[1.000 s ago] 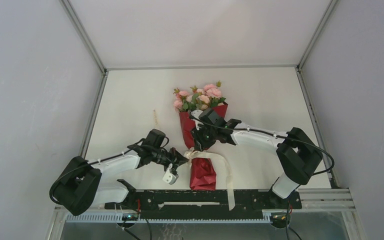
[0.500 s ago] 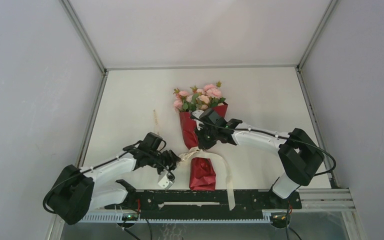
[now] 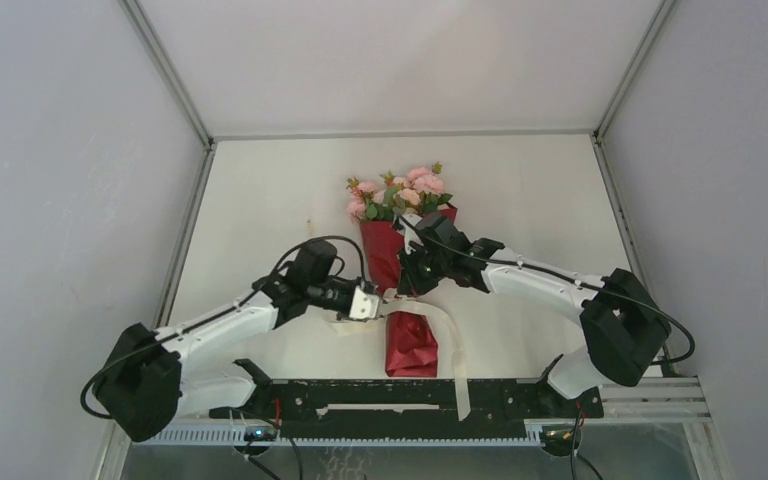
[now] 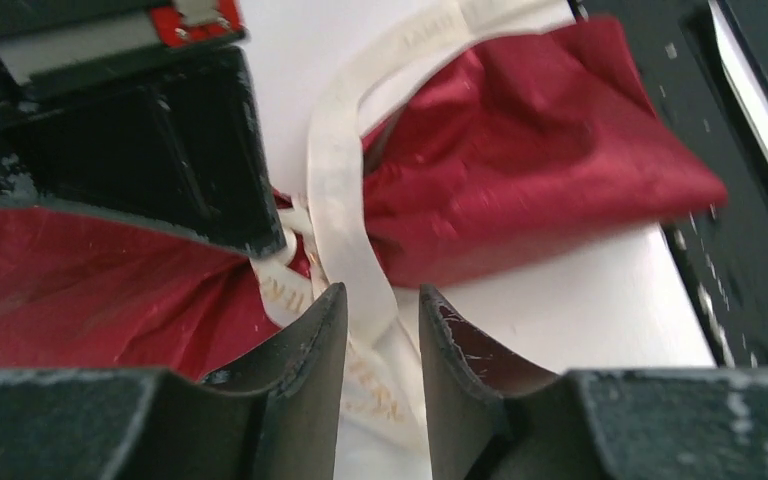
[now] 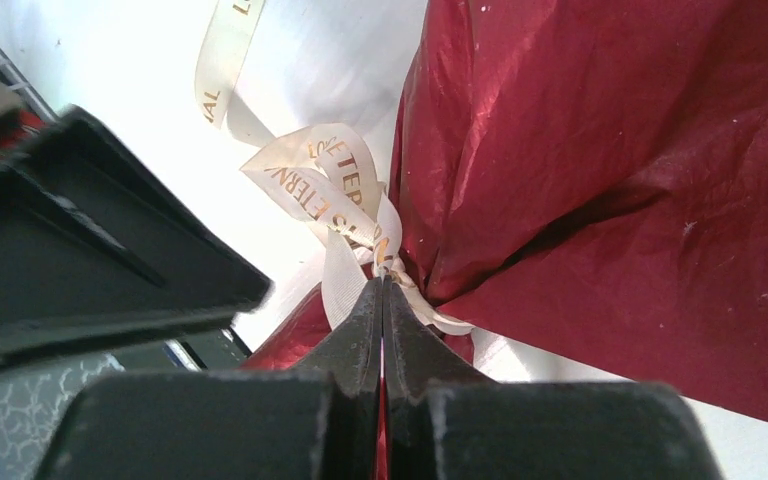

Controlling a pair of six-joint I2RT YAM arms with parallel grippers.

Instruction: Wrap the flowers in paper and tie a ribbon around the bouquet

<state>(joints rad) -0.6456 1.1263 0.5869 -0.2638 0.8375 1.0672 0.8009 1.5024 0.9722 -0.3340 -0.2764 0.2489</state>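
One ribbon (image 4: 335, 200) between left hand's (image 4: 382, 295) fingers (image 4: 310, 360), right hand (image 5: 381, 283) closed at knot (image 5: 386, 252)

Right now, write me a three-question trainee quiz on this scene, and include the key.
1. True or false: the right gripper stands wide open.
2. What runs through the open left gripper? A) the ribbon B) a loose green stalk C) nothing
3. In a word or two: what colour is the paper wrapped around the flowers?

Key:
1. False. It is shut, with its tips at the ribbon's knot.
2. A.
3. Dark red.
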